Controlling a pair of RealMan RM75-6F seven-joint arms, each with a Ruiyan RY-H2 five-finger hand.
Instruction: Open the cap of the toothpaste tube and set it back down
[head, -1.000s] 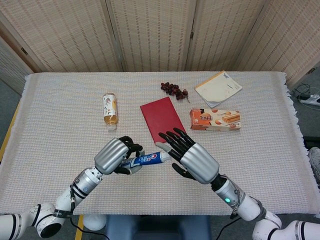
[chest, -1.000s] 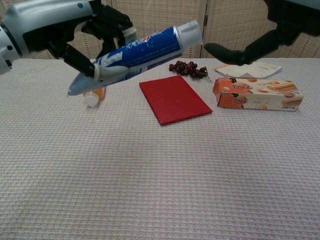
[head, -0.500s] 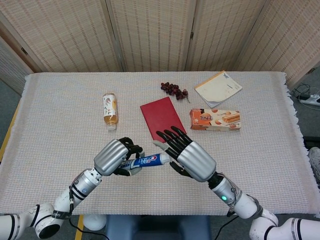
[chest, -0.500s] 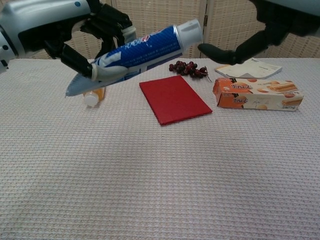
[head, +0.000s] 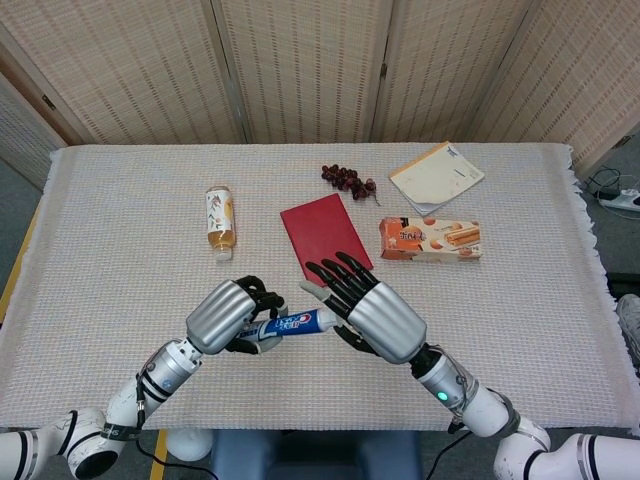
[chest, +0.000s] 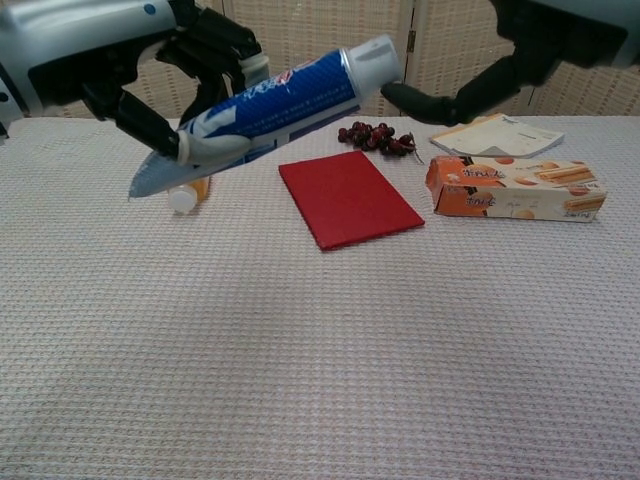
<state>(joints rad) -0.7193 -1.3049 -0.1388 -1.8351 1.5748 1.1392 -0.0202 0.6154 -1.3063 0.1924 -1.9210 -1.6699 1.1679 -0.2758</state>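
While the left hand (head: 228, 315) grips the tube (chest: 262, 112) around its lower half, fingers wrapped about the blue and white body, the tube hangs in the air above the near part of the surface (head: 120, 250), tilted with its crimped tail down to the left and its white cap (chest: 369, 62) up to the right; the cap is on the tube. Just beside that cap sits the right hand (head: 367, 308), holding nothing, its dark fingers (head: 330, 274) spread and pointing away from the robot; in the chest view one dark fingertip (chest: 405, 98) reaches in from the right to just below and beside the cap, and whether it touches the cap cannot be told. Farther back on the woven cloth a red book (head: 320, 236) lies flat near the middle, partly hidden in the head view by the right hand's fingers. Left of it a small bottle (head: 220, 221) of amber drink lies on its side with its white top toward the robot. Behind the book is a bunch of dark grapes (head: 346, 180), and to the right of these a notepad (head: 436, 176) lies at an angle. An orange snack box (head: 430, 239) lies just right of the book and in front of the notepad. Folding screens (head: 300, 70) of pale weave stand behind the surface
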